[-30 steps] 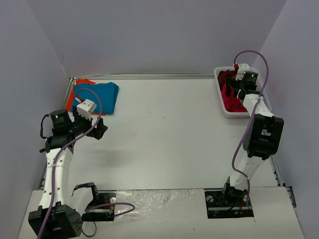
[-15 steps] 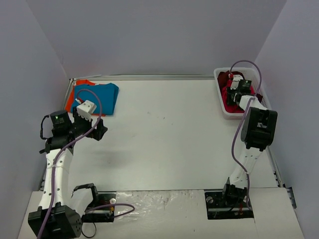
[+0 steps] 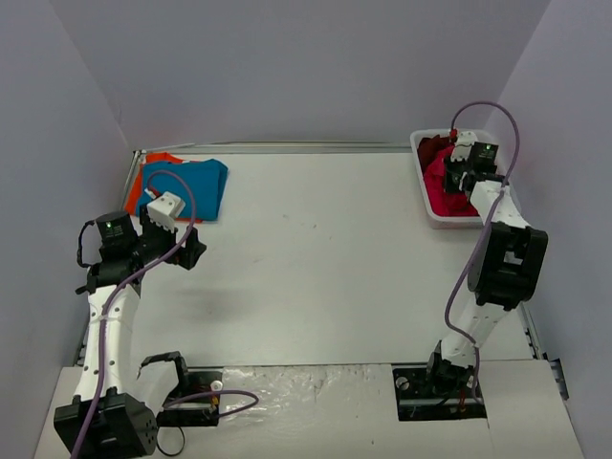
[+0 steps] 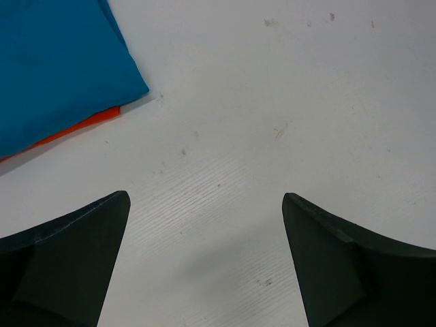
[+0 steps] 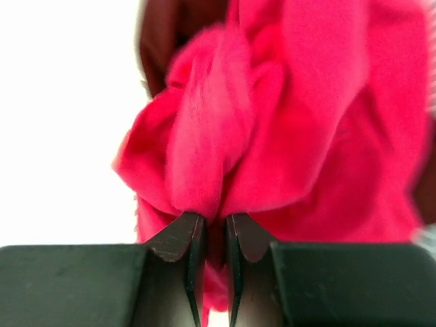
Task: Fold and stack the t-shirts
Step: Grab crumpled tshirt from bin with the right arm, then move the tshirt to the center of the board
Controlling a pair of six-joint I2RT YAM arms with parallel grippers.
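1. White tabletop (image 3: 316, 258), boxed in by pale lilac walls, with both arms reaching out from the near edge.
2. At the far right corner sits a white mesh basket (image 3: 419, 179). The crimson-pink t-shirt (image 5: 293, 122) is bunched up inside it, and a dark maroon t-shirt (image 3: 430, 146) lies at the basket's far end.
3. The right gripper (image 5: 214, 219) is over the basket, fingers pinched almost together on a raised fold of the pink cloth.
4. At the far left corner the blue t-shirt (image 4: 54, 61) lies flat on the orange t-shirt (image 4: 82, 126), whose edge peeks out underneath.
5. The left gripper (image 4: 206, 199) hangs over bare table just beside that pile, fingers spread wide and holding nothing.
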